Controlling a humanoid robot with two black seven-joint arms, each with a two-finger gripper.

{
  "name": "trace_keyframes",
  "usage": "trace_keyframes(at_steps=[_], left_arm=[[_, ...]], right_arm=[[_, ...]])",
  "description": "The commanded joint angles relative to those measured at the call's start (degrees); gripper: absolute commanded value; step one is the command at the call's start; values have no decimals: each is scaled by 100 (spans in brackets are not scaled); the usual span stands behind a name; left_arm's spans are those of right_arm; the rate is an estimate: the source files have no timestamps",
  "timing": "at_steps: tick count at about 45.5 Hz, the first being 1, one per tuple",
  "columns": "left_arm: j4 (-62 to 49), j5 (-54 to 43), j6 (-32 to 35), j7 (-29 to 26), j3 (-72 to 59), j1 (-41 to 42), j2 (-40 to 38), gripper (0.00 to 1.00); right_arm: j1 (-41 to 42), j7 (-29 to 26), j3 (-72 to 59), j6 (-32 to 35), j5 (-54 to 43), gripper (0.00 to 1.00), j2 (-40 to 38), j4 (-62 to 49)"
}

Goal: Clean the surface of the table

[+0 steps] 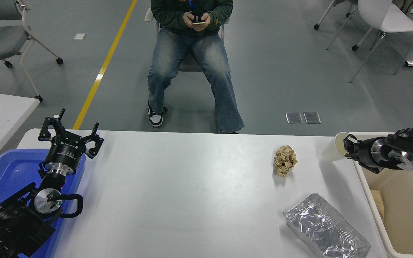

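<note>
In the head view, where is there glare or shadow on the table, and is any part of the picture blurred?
Head view: the table surface shows a soft, pale sheen near its middle; the foil tray glints brightly; the crumpled paper ball casts a faint shadow toward the camera. Nothing looks blurred; the right gripper at the paper cup is sharp.

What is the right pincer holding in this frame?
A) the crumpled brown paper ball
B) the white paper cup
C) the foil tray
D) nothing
B: the right pincer is closed on the rim of the white paper cup, tilted at the bin's far left corner, while the paper ball and the foil tray lie untouched on the table.
</note>
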Motion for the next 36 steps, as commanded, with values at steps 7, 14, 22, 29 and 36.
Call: trace_keyframes(at_steps=[7,14,22,29,36], left_arm=[[0,0,9,0,0,0,0,100],[0,0,9,0,0,0,0,100],[0,0,0,0,0,0,0,100],[0,0,0,0,0,0,0,100],[0,0,0,0,0,0,0,100]], right_arm=[[88,15,283,14,5,0,-293,-945],[-88,50,494,-135,5,0,6,-1789],[-413,59,547,-522,5,0,401,-2510],[-668,59,547,-1171,5,0,621,-2704],[-914,59,590,-1734,5,0,753,-2722]])
